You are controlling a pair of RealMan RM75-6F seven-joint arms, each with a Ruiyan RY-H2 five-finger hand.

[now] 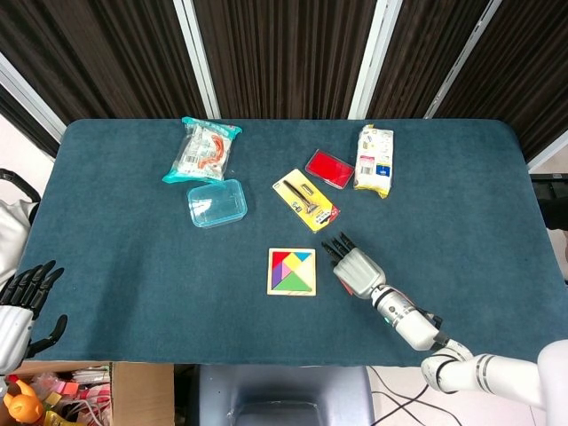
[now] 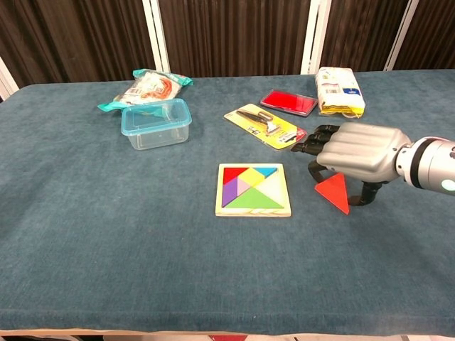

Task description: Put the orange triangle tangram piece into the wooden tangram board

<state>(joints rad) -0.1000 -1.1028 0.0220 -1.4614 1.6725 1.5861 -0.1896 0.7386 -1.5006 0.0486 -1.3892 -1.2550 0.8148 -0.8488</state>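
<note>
The wooden tangram board [image 1: 291, 271] [image 2: 253, 190] lies at the table's middle front, filled with coloured pieces except a pale gap at its right side. The orange triangle [image 2: 334, 194] lies flat on the cloth just right of the board. My right hand [image 1: 355, 266] [image 2: 353, 152] sits low over the triangle's upper part, fingers stretched towards the board and thumb down at the triangle's right edge; in the head view it hides nearly all of the piece. My right thumb and a bent finger hold it by opposite edges. My left hand [image 1: 21, 304] hangs off the table's front left corner, fingers apart, holding nothing.
A clear plastic box [image 1: 216, 203] [image 2: 155, 122] and a snack bag [image 1: 201, 151] sit at the back left. A yellow carded pack [image 1: 305, 200], a red case [image 1: 329, 168] and a white packet [image 1: 374, 160] lie behind the board. A cardboard box [image 1: 89, 390] is below the left corner.
</note>
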